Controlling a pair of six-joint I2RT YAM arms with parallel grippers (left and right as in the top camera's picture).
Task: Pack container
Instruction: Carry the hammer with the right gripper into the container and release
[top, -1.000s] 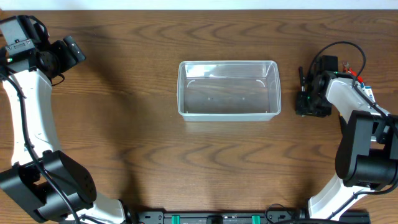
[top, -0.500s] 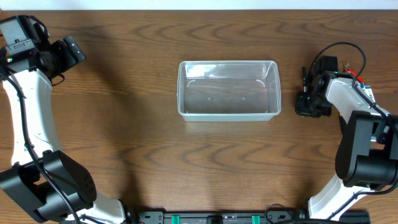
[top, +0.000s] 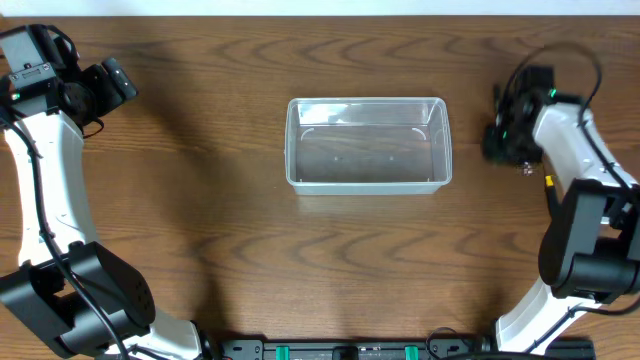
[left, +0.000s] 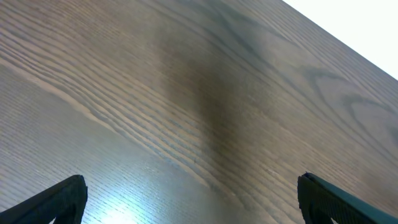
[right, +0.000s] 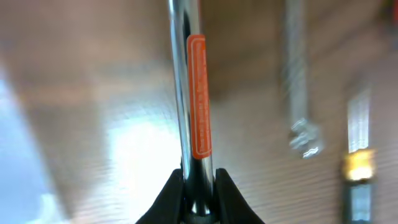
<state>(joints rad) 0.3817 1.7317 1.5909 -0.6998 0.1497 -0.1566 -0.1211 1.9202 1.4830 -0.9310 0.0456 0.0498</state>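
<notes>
The left arm (top: 45, 180) is stretched forward, the left gripper (left: 193, 205) spread wide; the right gripper (right: 199, 186) is clamped on a chrome rod (right: 179, 74).

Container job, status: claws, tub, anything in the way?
Right claw shut on metal tool with orange label, right of container. Left claw open, empty, far left. Container empty. Nothing visible between tool and container.

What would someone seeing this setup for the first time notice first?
The clear, empty container sits in the middle of the dark wooden table. On the right side, the right gripper is clamped on a shiny metal tool bearing an orange label. The left gripper hangs wide open over bare wood at the far left.
</notes>
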